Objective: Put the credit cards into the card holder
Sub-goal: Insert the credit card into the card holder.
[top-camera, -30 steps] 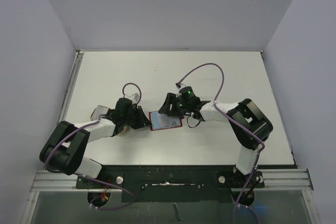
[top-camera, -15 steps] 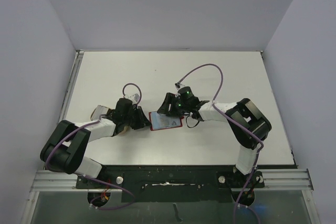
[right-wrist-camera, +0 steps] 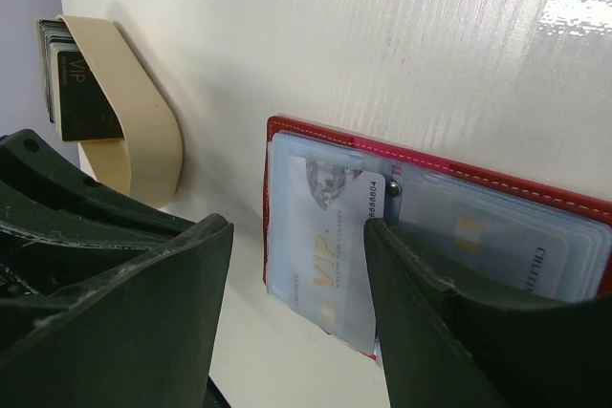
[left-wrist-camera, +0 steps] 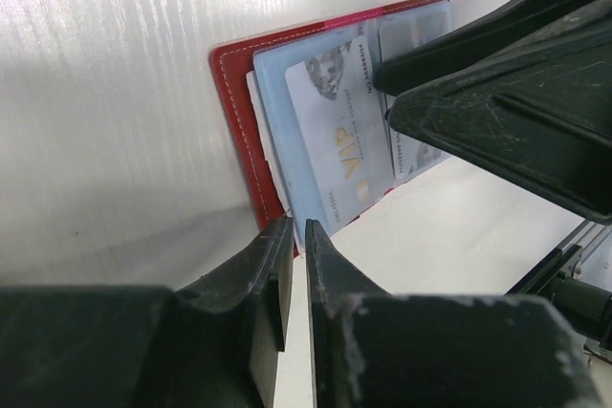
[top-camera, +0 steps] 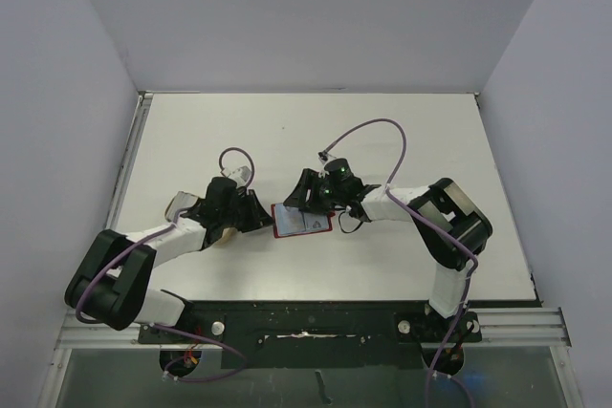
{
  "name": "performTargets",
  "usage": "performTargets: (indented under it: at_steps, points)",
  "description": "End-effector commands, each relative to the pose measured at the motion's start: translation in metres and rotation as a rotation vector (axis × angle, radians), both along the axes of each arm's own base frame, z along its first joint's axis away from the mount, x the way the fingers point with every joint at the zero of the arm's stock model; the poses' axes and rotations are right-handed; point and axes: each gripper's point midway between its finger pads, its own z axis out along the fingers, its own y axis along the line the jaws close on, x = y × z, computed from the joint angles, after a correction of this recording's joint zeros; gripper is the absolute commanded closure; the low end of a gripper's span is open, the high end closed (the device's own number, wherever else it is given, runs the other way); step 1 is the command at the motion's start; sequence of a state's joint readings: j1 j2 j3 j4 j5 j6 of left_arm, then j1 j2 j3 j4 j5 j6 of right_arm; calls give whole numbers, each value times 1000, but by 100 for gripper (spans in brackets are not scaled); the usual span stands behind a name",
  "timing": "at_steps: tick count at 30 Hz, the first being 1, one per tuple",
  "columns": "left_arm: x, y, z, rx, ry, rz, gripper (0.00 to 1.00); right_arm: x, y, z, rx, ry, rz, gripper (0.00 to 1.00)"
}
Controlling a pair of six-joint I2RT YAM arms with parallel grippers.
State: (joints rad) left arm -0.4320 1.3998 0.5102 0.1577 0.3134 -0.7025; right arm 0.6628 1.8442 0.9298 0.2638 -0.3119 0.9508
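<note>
The red card holder (top-camera: 302,222) lies open on the white table between both grippers. A pale blue VIP credit card (right-wrist-camera: 330,236) sits partly in its left clear sleeve, and another credit card (right-wrist-camera: 507,241) is in the right sleeve. My right gripper (right-wrist-camera: 298,236) is open above that card, one fingertip (right-wrist-camera: 382,236) pressing on the holder's middle fold. My left gripper (left-wrist-camera: 295,236) is shut to a thin slit, its tips at the holder's near edge (left-wrist-camera: 234,112) by the card's corner (left-wrist-camera: 335,131). Nothing shows between them.
A tan oval dish (right-wrist-camera: 124,131) holds a stack of cards (right-wrist-camera: 72,83) standing on edge; it sits left of the holder, half hidden under my left arm (top-camera: 182,205). Grey walls enclose the table on three sides.
My left arm's elbow has swung a little toward the lower left while its gripper stays at the holder's left edge. The right arm and the holder have barely moved.
</note>
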Motion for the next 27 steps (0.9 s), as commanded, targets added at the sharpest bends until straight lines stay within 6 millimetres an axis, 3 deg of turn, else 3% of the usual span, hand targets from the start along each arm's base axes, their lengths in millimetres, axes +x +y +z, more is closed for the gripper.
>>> performTargets:
  at_steps: [1, 9, 15, 27]
  points:
    - [9, 0, 14, -8, -66, -4, 89, 1, 9, 18, 55, -54, 22, 42]
    - [9, -1, 10, 2, -66, -15, 89, 3, -4, 26, -1, -95, -3, 43]
    - [9, -2, 7, 2, -61, -28, 89, 2, -9, 15, -53, -80, -11, 42]
    - [6, -5, 0, 5, -50, -47, 89, -11, 3, 1, -65, -37, 27, 42]
